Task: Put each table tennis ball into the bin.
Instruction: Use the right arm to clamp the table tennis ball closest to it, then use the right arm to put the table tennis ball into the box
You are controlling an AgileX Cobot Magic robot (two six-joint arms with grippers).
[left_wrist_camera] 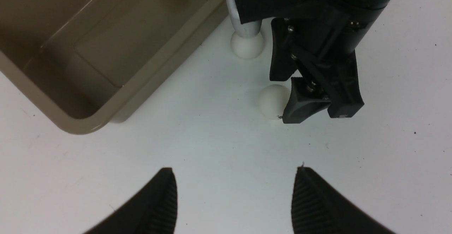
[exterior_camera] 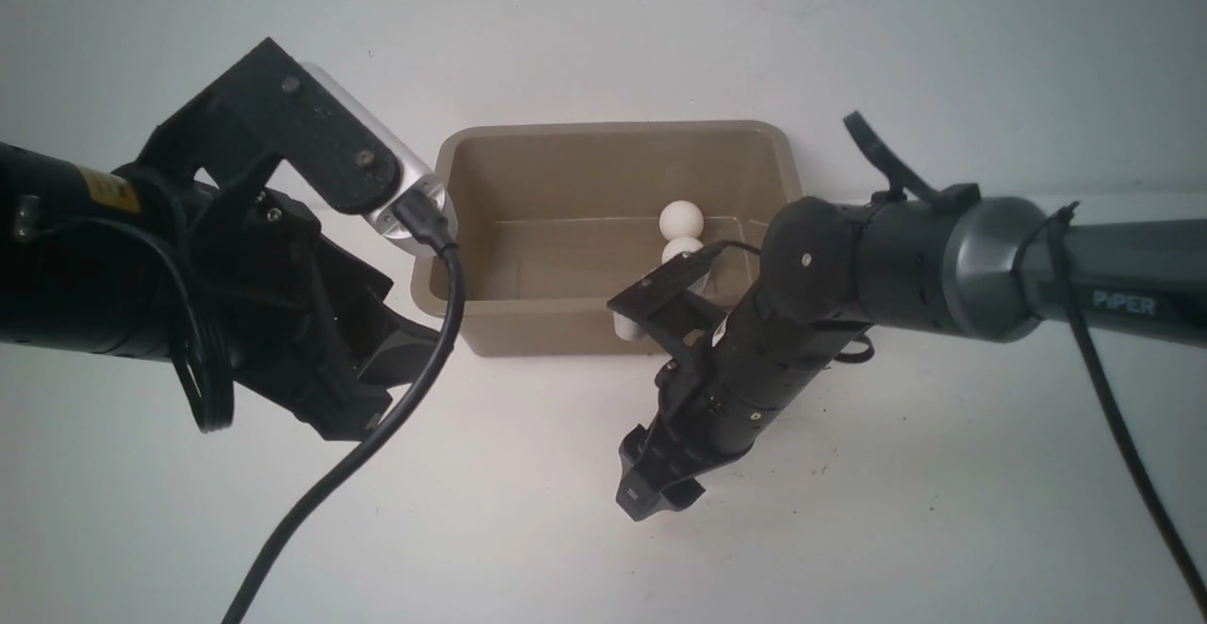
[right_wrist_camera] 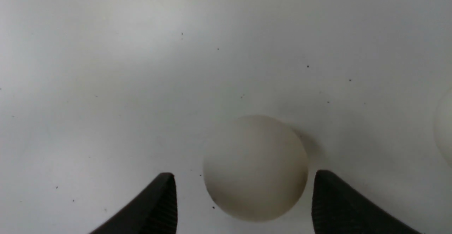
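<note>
Small matte white table tennis ball (right_wrist_camera: pixel 255 167) on the white tabletop (right_wrist_camera: pixel 106 85) is bracketed at lower centre by the right hand (right_wrist_camera: pixel 243 173), jaws spread, ball not touched, presumably for pinching. Two like balls (exterior_camera: pixel 681 219) are seen inside the taupe rectangular plastic bin (exterior_camera: pixel 613 127), frame centre. The left hand (left_wrist_camera: pixel 235 169) is held spread, empty.

The black right arm (exterior_camera: pixel 943 247) bore white "PiPER" lettering (exterior_camera: pixel 1122 303); the black left arm (exterior_camera: pixel 141 266) carried a yellow label (exterior_camera: pixel 108 192), silver camera (exterior_camera: pixel 385 221) and cable (exterior_camera: pixel 457 294). The left gripper (left_wrist_camera: pixel 233 168) had ribbed fingers (left_wrist_camera: pixel 314 205).
</note>
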